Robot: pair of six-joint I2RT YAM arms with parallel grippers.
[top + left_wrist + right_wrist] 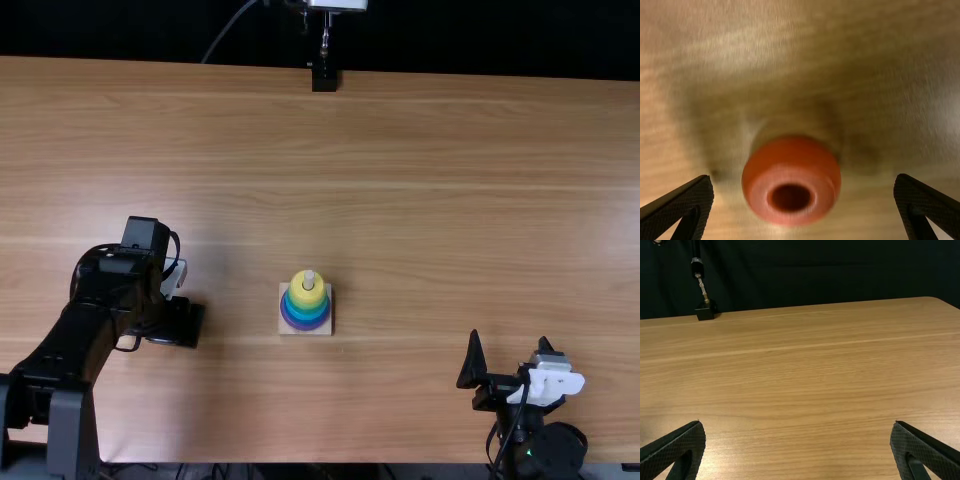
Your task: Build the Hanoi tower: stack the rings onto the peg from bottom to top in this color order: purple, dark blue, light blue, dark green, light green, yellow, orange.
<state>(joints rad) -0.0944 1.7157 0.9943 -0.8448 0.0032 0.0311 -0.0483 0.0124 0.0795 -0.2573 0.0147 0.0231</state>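
The left gripper point(178, 322) is low over the table at the left, beside the tower. In the left wrist view the left gripper point(804, 200) stands open, with the orange ring point(790, 181) on the table between its two fingers, touching neither. The peg point(309, 280) rises from a square wooden base point(306, 332), carrying a stack with the yellow ring point(307, 293) on top, green and blue rings under it, and the purple ring point(304, 326) lowest. At the lower right is the right gripper point(510, 360), open and holding nothing; the right wrist view has the right gripper point(798, 447) spread above bare wood.
A black stand point(324, 78) with a metal rod is at the table's far edge, near the middle. The wooden table point(430, 200) spreads between the two arms, and a dark curtain hangs behind it.
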